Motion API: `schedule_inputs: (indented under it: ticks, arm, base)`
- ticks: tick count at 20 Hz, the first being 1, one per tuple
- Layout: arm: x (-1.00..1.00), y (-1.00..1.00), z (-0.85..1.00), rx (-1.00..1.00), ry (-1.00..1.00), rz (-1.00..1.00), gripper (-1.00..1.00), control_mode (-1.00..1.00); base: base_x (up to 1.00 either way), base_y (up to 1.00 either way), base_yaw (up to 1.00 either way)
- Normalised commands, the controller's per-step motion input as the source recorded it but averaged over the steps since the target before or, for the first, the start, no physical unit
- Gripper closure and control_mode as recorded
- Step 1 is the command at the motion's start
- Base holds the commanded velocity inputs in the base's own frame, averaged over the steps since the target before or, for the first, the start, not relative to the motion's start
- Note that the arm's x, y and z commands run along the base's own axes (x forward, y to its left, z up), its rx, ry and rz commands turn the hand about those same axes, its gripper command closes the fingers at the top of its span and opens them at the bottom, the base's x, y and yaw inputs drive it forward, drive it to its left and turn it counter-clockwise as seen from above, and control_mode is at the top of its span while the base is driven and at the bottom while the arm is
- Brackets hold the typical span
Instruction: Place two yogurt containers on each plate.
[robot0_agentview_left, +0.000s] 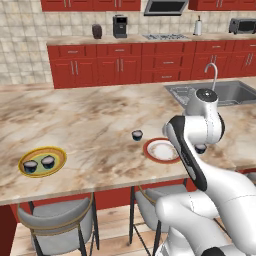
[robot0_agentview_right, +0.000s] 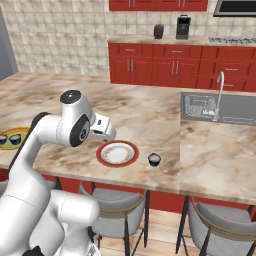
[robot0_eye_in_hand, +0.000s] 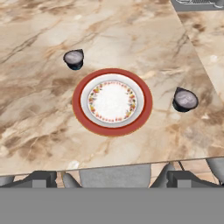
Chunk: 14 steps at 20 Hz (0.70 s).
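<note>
We see the gripper held above the marble counter with its fingertips spread wide, holding and touching nothing. Below it the red-rimmed plate lies bare, one yogurt cup near its left and another near its right. The yellow-rimmed plate carries two cups.

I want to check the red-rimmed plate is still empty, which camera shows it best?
The hand view: the red-rimmed plate lies whole and bare, a yogurt cup beside it on either side. The right base view shows it small, the left base view partly behind the arm.
</note>
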Motion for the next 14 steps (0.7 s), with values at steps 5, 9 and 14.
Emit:
schedule_inputs:
  ticks: [5, 9, 14]
  arm:
    - [0.58, 0.00, -0.03, 0.01, 0.04, 0.00, -1.00, -1.00]
    - [1.00, 0.26, -0.26, 0.00, 0.14, 0.01, -1.00, -1.00]
    - [1.00, 0.30, -0.42, 0.00, 0.14, 0.03, -1.00, -1.00]
  base:
    - [0.22, -0.01, 0.00]
    - [0.00, 0.00, 0.00]
    - [0.00, 0.00, 0.00]
